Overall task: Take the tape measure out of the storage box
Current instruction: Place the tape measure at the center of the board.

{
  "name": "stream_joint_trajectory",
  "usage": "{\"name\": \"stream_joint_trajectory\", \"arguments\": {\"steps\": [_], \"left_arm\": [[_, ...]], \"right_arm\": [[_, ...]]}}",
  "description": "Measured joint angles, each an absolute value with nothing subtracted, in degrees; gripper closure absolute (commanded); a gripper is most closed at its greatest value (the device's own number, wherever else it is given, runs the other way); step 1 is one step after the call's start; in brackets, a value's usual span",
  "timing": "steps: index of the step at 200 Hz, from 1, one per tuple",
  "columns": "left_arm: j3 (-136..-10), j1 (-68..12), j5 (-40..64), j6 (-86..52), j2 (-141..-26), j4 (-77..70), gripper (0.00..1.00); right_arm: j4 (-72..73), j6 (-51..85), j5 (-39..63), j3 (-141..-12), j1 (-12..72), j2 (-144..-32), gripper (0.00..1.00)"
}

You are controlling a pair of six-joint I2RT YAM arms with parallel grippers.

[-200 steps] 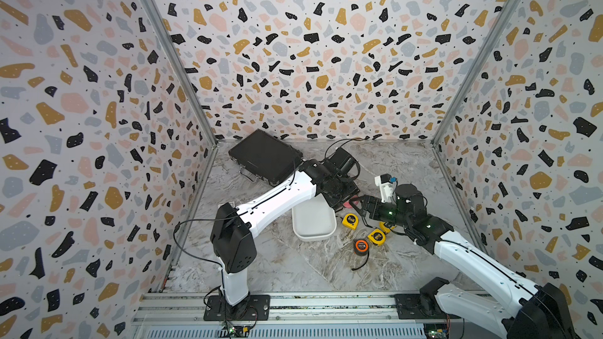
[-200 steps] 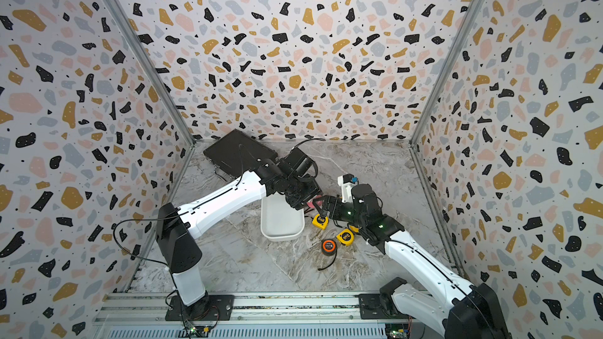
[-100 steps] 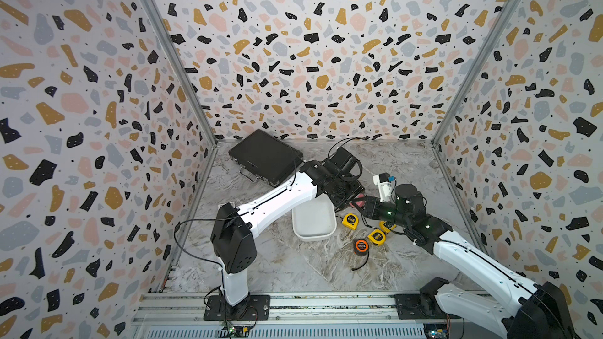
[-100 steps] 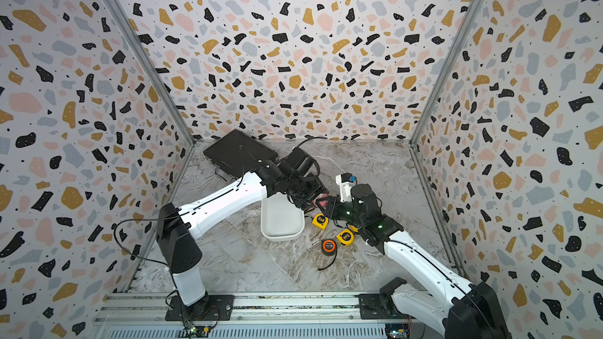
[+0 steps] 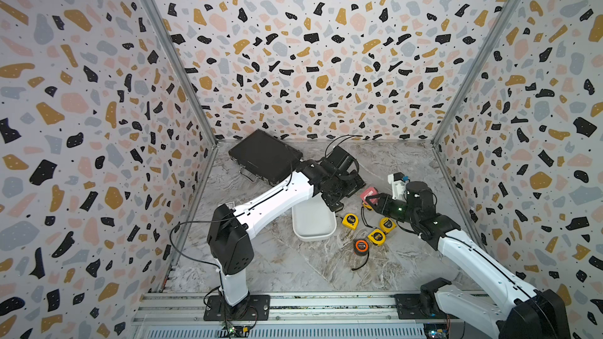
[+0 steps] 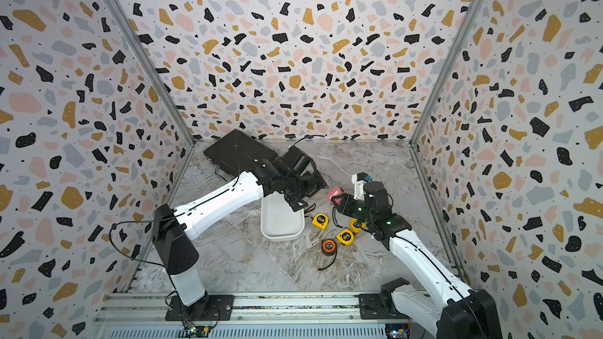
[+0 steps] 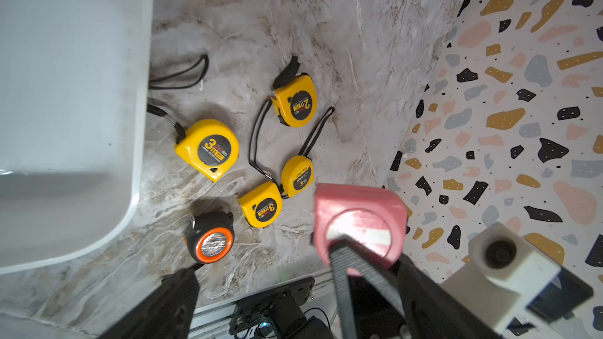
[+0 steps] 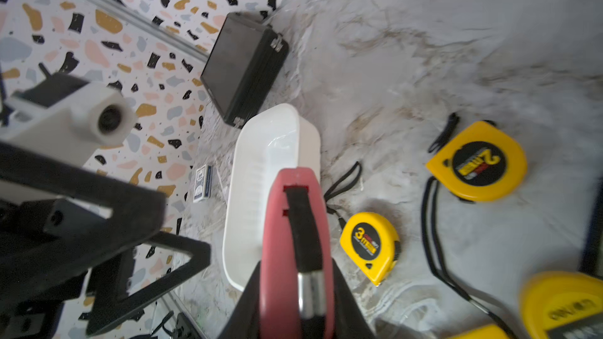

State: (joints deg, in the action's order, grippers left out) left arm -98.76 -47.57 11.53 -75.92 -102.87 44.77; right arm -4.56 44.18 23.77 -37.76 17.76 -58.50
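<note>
Left gripper (image 5: 346,194) spread wide, right gripper (image 5: 370,197) clamped, arms angled inward

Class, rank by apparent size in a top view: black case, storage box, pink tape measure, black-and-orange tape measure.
1. black case
2. storage box, partly covered
3. pink tape measure, black-and-orange tape measure: alike; pink partly hidden.

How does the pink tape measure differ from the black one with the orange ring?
The pink tape measure is boxy with rounded corners; the black-and-orange tape measure is nearly round. The pink one is clamped in the right gripper, raised above the table, while the black-and-orange one lies flat on the table, untouched. Both are outside the white storage box.
</note>
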Motion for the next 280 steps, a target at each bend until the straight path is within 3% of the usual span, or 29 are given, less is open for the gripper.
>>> {"name": "stream_joint_trajectory", "arguments": {"steps": [47,88,198,280], "left_arm": [[-96.7,-46.8,6.0,-69.0,-100.2,50.5,0.00],[-92.2,-46.8,0.9,-63.0,-98.1,55.3,0.00],[-84.9,-46.7,-7.0,-56.8,-92.7,57.0,0.00],[-83.5,-46.7,-9.0,-54.9,-92.2,56.8,0.00]], "right_arm": [[-5.5,43.9,27.3,-36.9,3.4,-63.7,0.90],[-4.4,43.7,28.6,-35.7,-4.2,-71.8,0.90],[-1.7,43.1,32.0,-34.9,-8.1,-82.3,0.83],[-6.3,39.8,31.9,-35.0,-8.3,-82.5,0.50]]}}
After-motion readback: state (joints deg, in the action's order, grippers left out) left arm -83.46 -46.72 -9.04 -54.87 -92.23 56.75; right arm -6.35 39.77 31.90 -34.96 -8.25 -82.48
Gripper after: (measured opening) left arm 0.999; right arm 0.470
